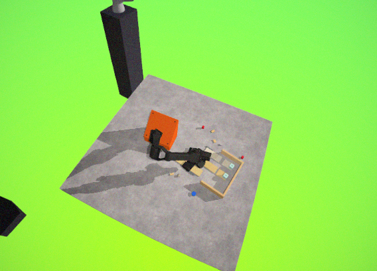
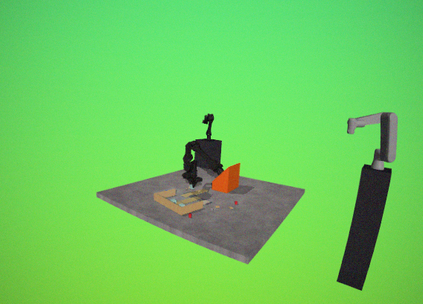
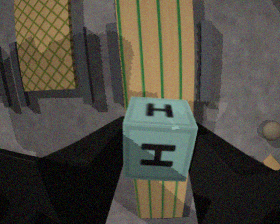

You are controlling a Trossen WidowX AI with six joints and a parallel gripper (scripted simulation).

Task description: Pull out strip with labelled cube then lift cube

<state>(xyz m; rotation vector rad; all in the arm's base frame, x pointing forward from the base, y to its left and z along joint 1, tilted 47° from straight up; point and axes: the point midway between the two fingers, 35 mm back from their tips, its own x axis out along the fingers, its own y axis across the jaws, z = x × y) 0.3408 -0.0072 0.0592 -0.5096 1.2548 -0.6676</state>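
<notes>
The pale teal cube [image 3: 160, 152] [image 2: 191, 187] carries a black H on its visible faces. My gripper [image 3: 157, 127] is shut on it, with a dark finger at each side, and holds it above the striped strip. The tan strip with green lengthwise lines [image 3: 151, 50] [image 1: 196, 171] runs beneath the cube and lies drawn out past the tray's open side. A cross-hatched strip [image 3: 46, 50] lies to its left in the wrist view. In the top view the arm hides the held cube.
The wooden tray [image 1: 212, 189] [image 2: 167, 201] has two more teal cubes [image 1: 231, 166] [image 1: 226, 175] inside, near strip pieces with gaps between them. An orange block [image 1: 162, 127] [image 2: 227, 180] stands by the arm. A blue ball [image 1: 194, 193], red bits and small tan scraps lie around.
</notes>
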